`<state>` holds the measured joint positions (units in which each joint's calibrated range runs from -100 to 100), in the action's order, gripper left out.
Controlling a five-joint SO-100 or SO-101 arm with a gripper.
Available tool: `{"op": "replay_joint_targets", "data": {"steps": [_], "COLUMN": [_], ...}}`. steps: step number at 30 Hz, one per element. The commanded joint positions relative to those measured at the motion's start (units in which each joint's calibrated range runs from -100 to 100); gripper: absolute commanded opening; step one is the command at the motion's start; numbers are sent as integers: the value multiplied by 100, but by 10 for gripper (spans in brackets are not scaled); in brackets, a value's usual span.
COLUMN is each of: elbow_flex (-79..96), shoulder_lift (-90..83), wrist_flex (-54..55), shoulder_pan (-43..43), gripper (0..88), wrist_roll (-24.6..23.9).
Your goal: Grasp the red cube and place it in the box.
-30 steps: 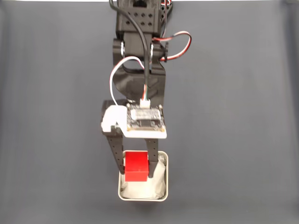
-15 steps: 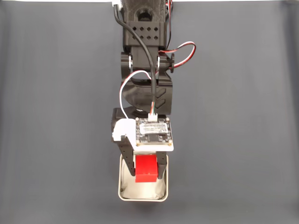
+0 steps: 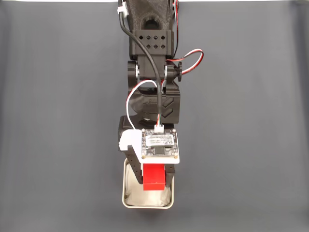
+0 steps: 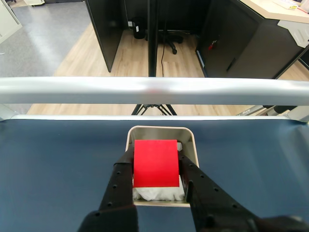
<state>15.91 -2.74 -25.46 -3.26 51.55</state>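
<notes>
Over the box (image 3: 126, 193), red cube (image 3: 154, 178) sits clamped btwn the gripper (image 3: 153, 180) fingers, above the white lining. Risk: opening w/ cube off-centre could let it clip the rim & tumble out.

Dark mat (image 3: 251, 121) bare around box (image 3: 126, 203); silver rail (image 4: 154, 90) crosses beyond box.

Red cube (image 4: 155, 163); box (image 4: 193, 145) pale grey rim, white lining; black pincer (image 4: 157, 170); dark table (image 3: 241, 121).
</notes>
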Motion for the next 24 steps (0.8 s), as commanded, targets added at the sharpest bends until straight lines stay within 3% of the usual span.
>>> {"op": "replay_joint_targets", "data": {"steps": [1, 24], "elbow_flex": [-323, -414], "shoulder_lift": [-64, 14], "wrist_flex": [120, 136], "shoulder_pan": [42, -78], "gripper": [111, 111], "wrist_roll": [-54, -63]}}
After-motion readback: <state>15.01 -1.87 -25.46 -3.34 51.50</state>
